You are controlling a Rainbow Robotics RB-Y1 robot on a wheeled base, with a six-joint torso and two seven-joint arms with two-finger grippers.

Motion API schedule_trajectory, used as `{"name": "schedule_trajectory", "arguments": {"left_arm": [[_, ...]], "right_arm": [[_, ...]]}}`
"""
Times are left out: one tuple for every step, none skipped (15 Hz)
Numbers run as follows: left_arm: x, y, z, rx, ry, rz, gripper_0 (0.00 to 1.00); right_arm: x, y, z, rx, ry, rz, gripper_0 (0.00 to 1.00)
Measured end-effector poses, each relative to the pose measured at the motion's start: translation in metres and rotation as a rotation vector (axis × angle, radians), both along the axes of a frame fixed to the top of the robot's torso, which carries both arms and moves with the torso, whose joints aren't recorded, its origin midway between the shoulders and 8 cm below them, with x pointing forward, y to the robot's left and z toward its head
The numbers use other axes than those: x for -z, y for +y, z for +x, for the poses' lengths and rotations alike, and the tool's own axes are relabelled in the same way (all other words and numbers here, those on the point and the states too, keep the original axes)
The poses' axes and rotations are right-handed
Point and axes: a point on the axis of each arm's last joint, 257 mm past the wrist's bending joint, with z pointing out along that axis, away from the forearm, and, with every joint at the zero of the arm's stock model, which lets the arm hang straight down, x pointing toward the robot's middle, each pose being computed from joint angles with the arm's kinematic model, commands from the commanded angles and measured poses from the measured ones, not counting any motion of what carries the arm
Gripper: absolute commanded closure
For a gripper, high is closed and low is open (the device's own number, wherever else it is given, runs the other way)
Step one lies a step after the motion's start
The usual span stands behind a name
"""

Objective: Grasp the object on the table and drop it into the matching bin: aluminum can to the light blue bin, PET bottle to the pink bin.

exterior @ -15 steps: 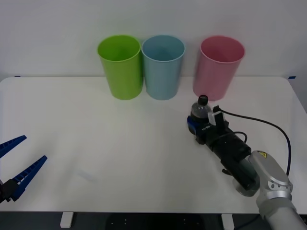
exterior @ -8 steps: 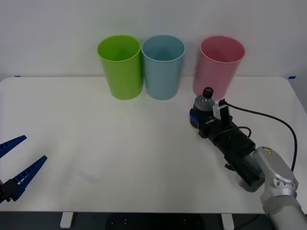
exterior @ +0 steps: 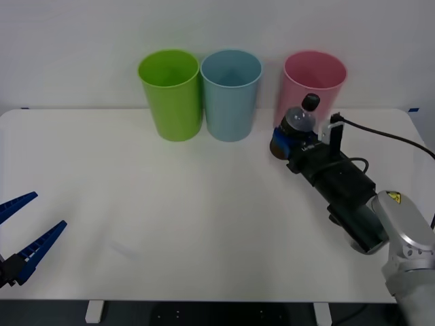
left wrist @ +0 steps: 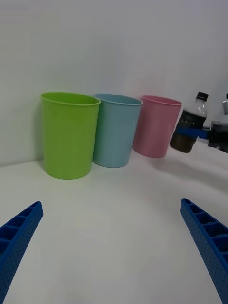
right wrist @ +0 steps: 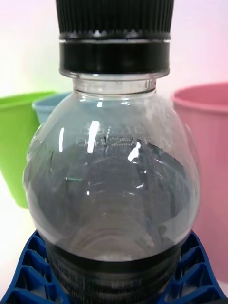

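The right gripper (exterior: pixel 287 144) clamps the PET bottle (exterior: pixel 297 126), apparently clear of the table (exterior: pixel 170 204), just before the pink bin (exterior: pixel 310 92); the left gripper (exterior: pixel 24 234) waits wide open, near left.

Right gripper (exterior: pixel 287 139) clamped, arm outstretched; left gripper (exterior: pixel 19 229) agape, low.

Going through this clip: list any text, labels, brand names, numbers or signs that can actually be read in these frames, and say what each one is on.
No text can be read in full.
Embossed lettering on the PET bottle shoulder: too faint to read.
The bottle's dark label: no legible print.
Small white mark on the right gripper body: too small to read.
Yellow warning sticker on the right arm: a symbol, details too small to tell.
The pink bin, light blue bin and lime green bin: no markings.
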Motion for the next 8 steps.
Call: {"name": "schedule_trajectory", "arguments": {"left_arm": [[0.0,0.0,0.0,0.0,0.0,0.0,0.0],[0.0,0.0,0.0,0.0,0.0,0.0,0.0],[0.0,0.0,0.0,0.0,0.0,0.0,0.0],[0.0,0.0,0.0,0.0,0.0,0.0,0.0],[0.0,0.0,0.0,0.0,0.0,0.0,0.0],[0.0,0.0,0.0,0.0,0.0,0.0,0.0],[0.0,0.0,0.0,0.0,0.0,0.0,0.0],[0.0,0.0,0.0,0.0,0.0,0.0,0.0]], "right_arm": [[-0.013,-0.001,-0.001,-0.009,-0.009,0.02,1.0],[-0.027,-0.002,-0.003,-0.022,-0.017,0.042,1.0],[-0.037,-0.002,-0.004,-0.037,-0.021,0.059,1.0],[-0.049,-0.001,-0.007,-0.054,-0.026,0.074,1.0],[-0.059,-0.001,-0.01,-0.072,-0.027,0.086,1.0],[-0.067,-0.002,-0.012,-0.086,-0.027,0.098,1.0],[-0.075,-0.002,-0.014,-0.1,-0.026,0.112,1.0],[-0.085,-0.003,-0.017,-0.115,-0.025,0.125,1.0]]}}
